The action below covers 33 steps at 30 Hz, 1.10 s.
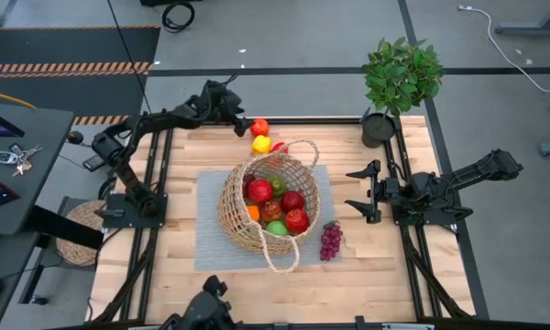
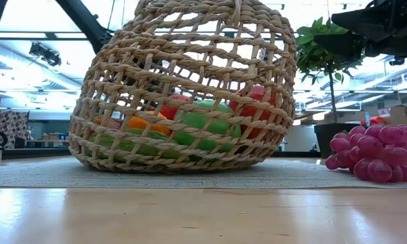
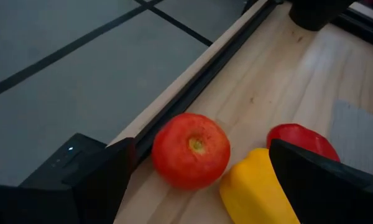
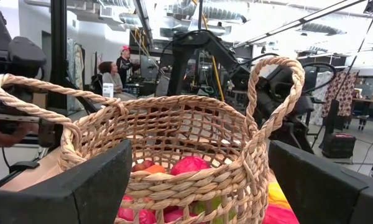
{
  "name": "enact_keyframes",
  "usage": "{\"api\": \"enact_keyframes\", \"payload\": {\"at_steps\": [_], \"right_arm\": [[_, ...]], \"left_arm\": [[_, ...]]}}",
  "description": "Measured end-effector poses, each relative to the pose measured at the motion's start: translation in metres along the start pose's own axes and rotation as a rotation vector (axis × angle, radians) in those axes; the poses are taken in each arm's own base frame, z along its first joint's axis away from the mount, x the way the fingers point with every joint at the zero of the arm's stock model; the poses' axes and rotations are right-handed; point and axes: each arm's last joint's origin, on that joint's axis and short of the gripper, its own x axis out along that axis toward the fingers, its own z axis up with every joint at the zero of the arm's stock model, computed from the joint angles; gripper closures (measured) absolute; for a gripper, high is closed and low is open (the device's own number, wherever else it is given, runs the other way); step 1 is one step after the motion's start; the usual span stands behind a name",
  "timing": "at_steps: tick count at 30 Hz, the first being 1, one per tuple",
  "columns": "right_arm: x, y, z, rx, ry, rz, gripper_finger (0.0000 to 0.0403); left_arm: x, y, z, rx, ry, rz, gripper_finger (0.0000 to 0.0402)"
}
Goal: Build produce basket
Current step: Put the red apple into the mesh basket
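- From above I see the basket [image 1: 268, 203] on the grey mat [image 1: 211, 240] in the middle of the desk [image 1: 367, 275], with red, green and orange produce [image 1: 277, 209] inside.
- The grapes [image 1: 331, 241] lie just beside it.
- My left wrist view shows the red tomato [image 3: 191, 150], yellow piece [image 3: 256, 195] and red piece [image 3: 298, 140] clearly, between the released left hand [image 1: 239, 116].
- The right hand [image 1: 359, 192] waits open, facing the basket.
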Motion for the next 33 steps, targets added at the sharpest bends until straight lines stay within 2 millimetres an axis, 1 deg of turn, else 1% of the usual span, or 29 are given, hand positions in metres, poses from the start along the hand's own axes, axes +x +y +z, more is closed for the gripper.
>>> {"api": "enact_keyframes", "payload": {"at_steps": [3, 7, 13, 16, 18, 21, 25, 27, 33], "right_arm": [[0.0, 0.0, 0.0, 0.0, 0.0, 0.0, 0.0023], [0.0, 0.0, 0.0, 0.0, 0.0, 0.0, 0.0023], [0.0, 0.0, 0.0, 0.0, 0.0, 0.0, 0.0023], [0.0, 0.0, 0.0, 0.0, 0.0, -0.001, 0.0023], [0.0, 0.0, 0.0, 0.0, 0.0, 0.0, 0.0023], [0.0, 0.0, 0.0, 0.0, 0.0, 0.0, 0.0023], [0.0, 0.0, 0.0, 0.0, 0.0, -0.001, 0.0023], [0.0, 0.0, 0.0, 0.0, 0.0, 0.0, 0.0023], [0.0, 0.0, 0.0, 0.0, 0.0, 0.0, 0.0023]], "left_arm": [[0.003, 0.001, 0.001, 0.018, -0.003, -0.04, 0.0024], [0.007, 0.001, 0.006, 0.032, -0.008, -0.048, 0.0024], [0.015, 0.002, 0.027, 0.04, -0.029, -0.102, 0.0024], [0.018, -0.001, 0.037, 0.045, 0.015, -0.18, 0.0024], [0.019, -0.003, 0.041, 0.073, 0.058, -0.199, 0.0024], [0.025, -0.002, 0.041, 0.115, 0.122, -0.192, 0.0024], [0.033, 0.003, 0.038, 0.155, 0.17, -0.106, 0.0024], [0.038, 0.005, 0.033, 0.173, 0.198, -0.077, 0.0024], [0.045, 0.007, 0.026, 0.209, 0.224, -0.082, 0.0024]]}}
